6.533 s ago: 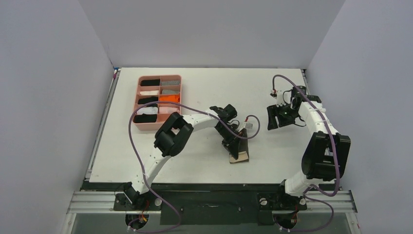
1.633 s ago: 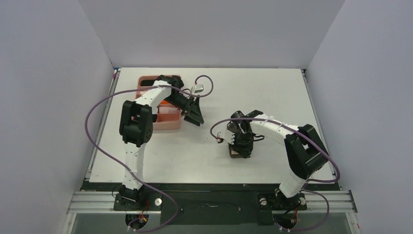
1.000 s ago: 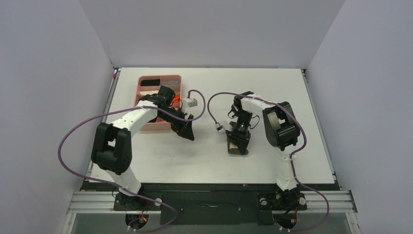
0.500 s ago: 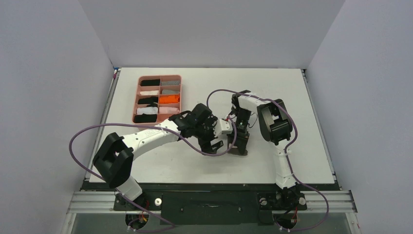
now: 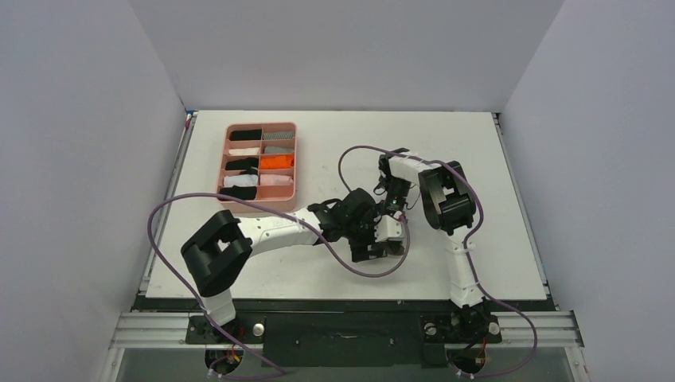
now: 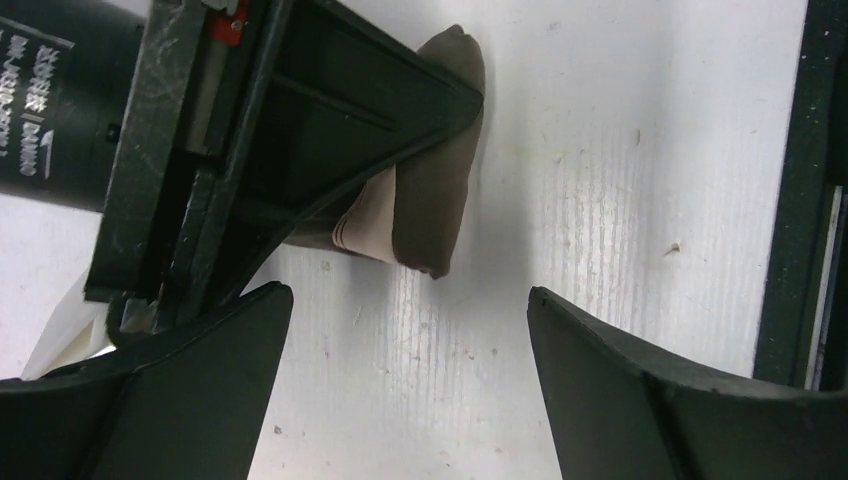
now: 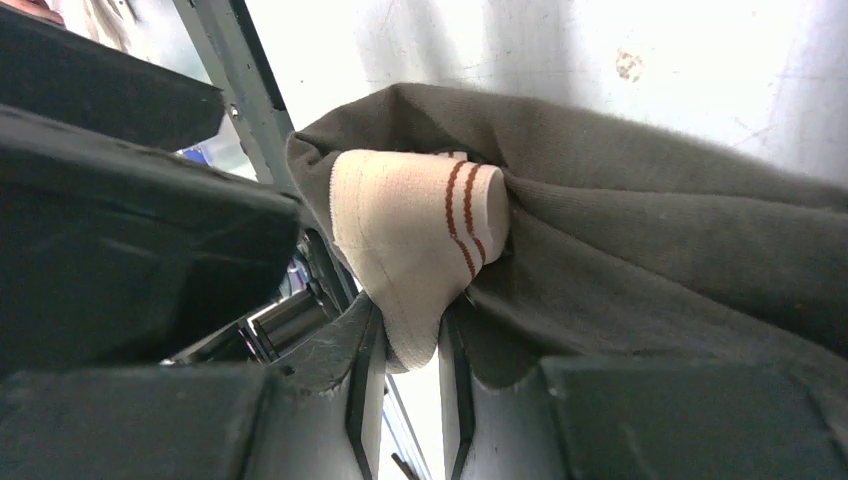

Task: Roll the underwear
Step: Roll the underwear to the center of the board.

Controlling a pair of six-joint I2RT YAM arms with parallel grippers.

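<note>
The underwear [image 7: 650, 230] is grey-brown cloth bunched around a beige waistband [image 7: 415, 225] with two red stripes. My right gripper [image 7: 410, 350] is shut on a fold of that waistband. In the left wrist view the underwear [image 6: 435, 200] hangs as a narrow roll from the black right gripper [image 6: 300, 130], its lower end close to the table. My left gripper [image 6: 410, 295] stands open just in front of it, with nothing between its fingers [image 6: 200, 400]. From the top both grippers meet mid-table: left gripper [image 5: 371, 245], right gripper [image 5: 392, 208]. There the cloth is hidden beneath them.
A pink tray [image 5: 263, 126] with small rolled cloths in black, white, orange, pink and grey stripes sits at the back left. Purple cables loop from both arms over the table. The table's dark front edge [image 6: 790, 200] runs close to my left gripper.
My left arm has swung from beside the pink tray to the middle of the table and its jaws have opened wider. My right gripper has kept hold of the underwear.
</note>
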